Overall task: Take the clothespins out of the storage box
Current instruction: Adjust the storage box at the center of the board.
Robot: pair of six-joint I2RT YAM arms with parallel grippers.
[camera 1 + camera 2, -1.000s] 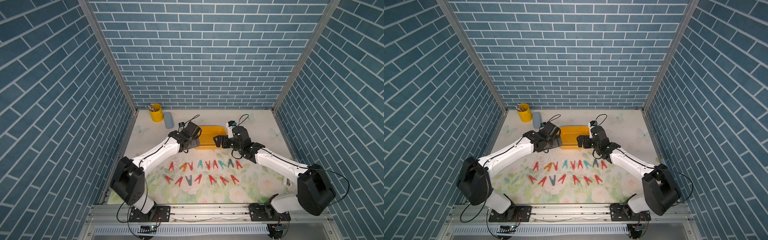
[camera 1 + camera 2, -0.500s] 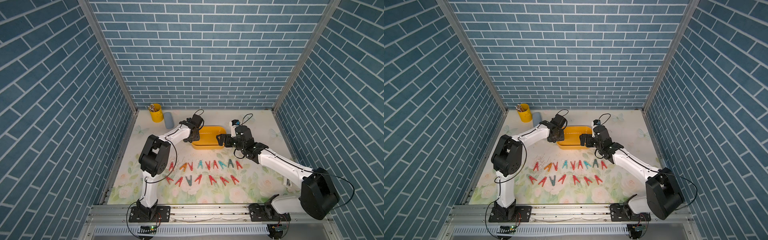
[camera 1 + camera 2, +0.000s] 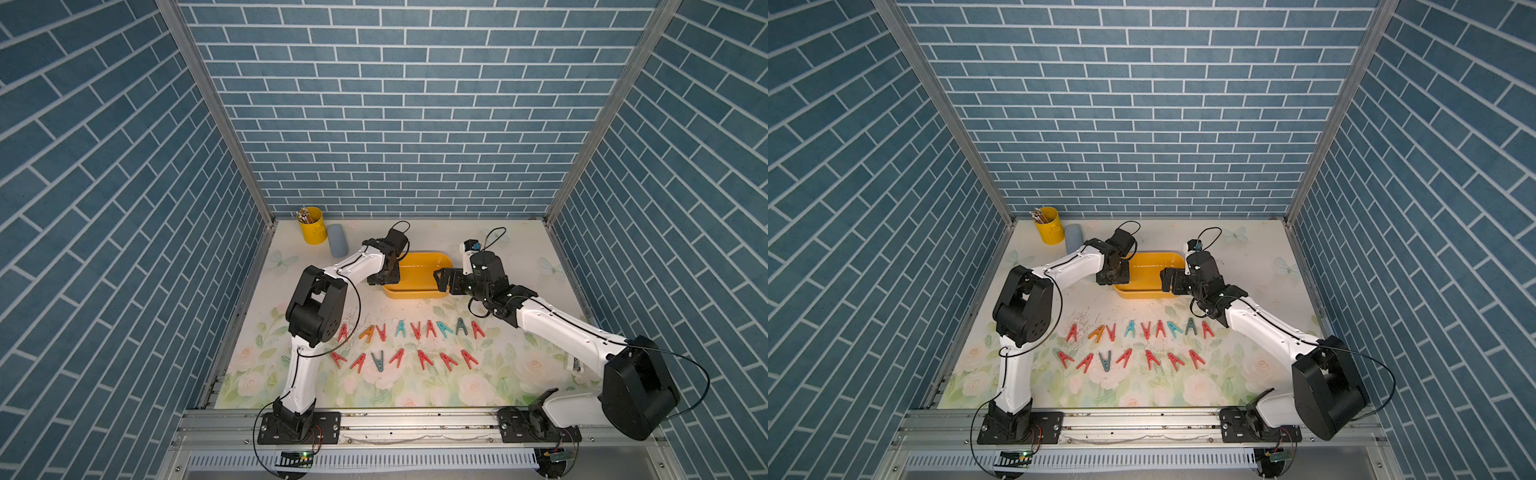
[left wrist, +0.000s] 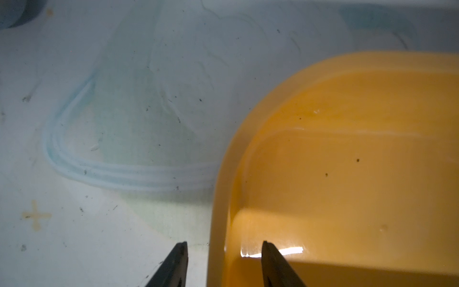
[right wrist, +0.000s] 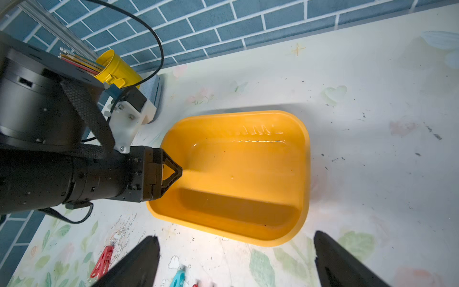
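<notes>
The worktop is big, with blue brick walls on three sides. There is lots of bare room behind the box and to its right.

The box sits near the middle, toward the back. It is empty: no pegs show inside it. It looks light, stiff and shiny, so it may slip. Its rim or short wall is the best place to take hold.

The left hand is about half open at the box's left end. One finger is outside the wall and one is inside. I cannot tell if they pinch it.

The right hand is wide open at the box's right end and holds nothing.

A yellow cup stands in the far left corner, apart from the box.

The pegs lie in two rows on the worktop, in front of the box. They look small, light and hard. A pinch across the two legs should work. They lie close together, so a hand coming down there has little room.
</notes>
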